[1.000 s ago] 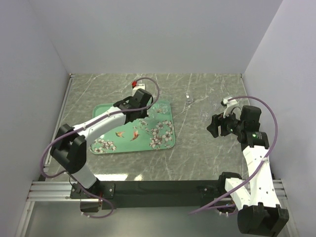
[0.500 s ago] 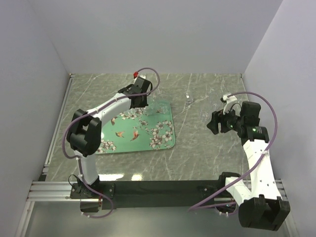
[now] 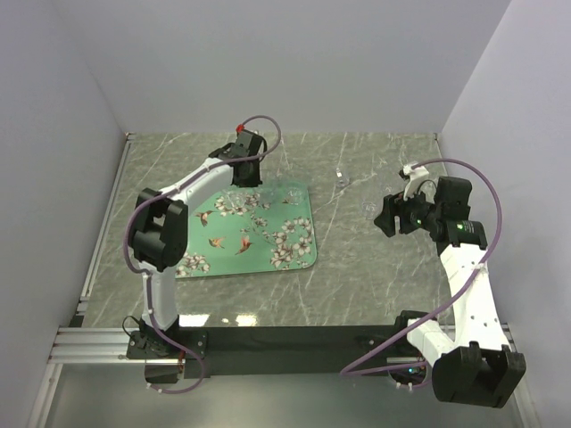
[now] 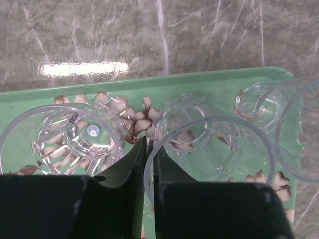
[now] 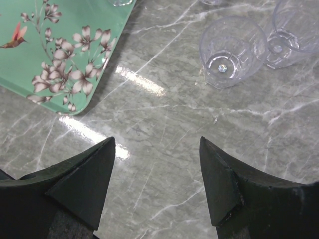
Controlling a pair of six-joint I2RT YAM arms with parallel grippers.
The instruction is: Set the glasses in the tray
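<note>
overhead and wrist views of a two-arm robot working at a grey marble desk (image 3: 357, 267). toward the right edge of the desk, the right gripper (image 5: 155, 142) is hovering over bare marble, its fingers spread wide and gripping nothing. just beyond it, a loose glass (image 5: 232, 50) and a second loose glass (image 5: 294, 30) are standing upright side by side on the desk, apart from the tray. the mint-green tray (image 3: 230, 260), printed with blossoms and birds, is lying left of centre, between the near and far edges of the desk. the left arm is reaching across it. the left gripper (image 4: 148, 144) is hanging by the tray's far edge, fingers drawn almost together and seemingly pinching the wall of the held glass (image 4: 214, 149). that glass is sitting over the tray's green floor, though it is not possible to tell whether its base is touching. a neighbouring glass (image 4: 65, 137) is standing in the tray just to its left, and more glassware (image 4: 294, 124) is crowding its right side.

the step in hand is looking like setting this glass down. doing it well is probably calling for a slow, straight descent into the gap between the neighbours. the fingers are best opening only once the base is resting flat, then rising vertically so they are not dragging the rim and tipping the glass into the others
</note>
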